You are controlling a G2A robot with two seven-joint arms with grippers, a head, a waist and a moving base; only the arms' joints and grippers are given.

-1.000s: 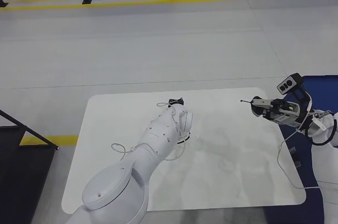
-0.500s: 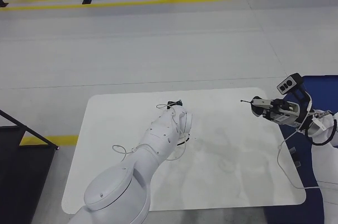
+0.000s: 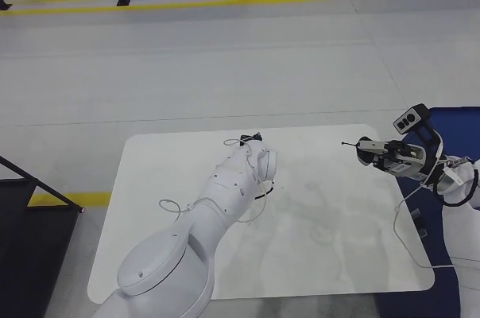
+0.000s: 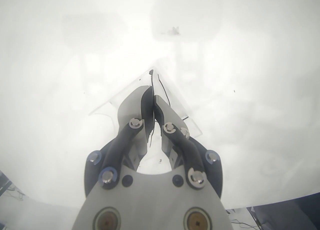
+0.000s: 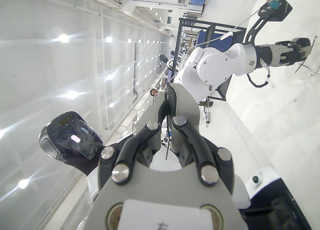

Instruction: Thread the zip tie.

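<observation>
Zip tie point(image 4: 151, 78) pinched in clenched left claw point(image 4: 152, 97); long axis along fingers, tip ahead of fingertips, over clear sheet point(image 4: 182, 113) on white table point(image 3: 343, 238). Right claw point(image 3: 359, 148) well apart, clenched on thin strip point(image 5: 166, 152) aimed toward left claw. Bright open hall behind.

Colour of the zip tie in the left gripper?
Black; zip tie shows best in left wrist view.

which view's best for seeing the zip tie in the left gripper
Left wrist view: the zip tie is close up, pinched in the shut left gripper, tip poking past. The right wrist view has it as a far thin line; from the top, the left arm covers it.
</observation>
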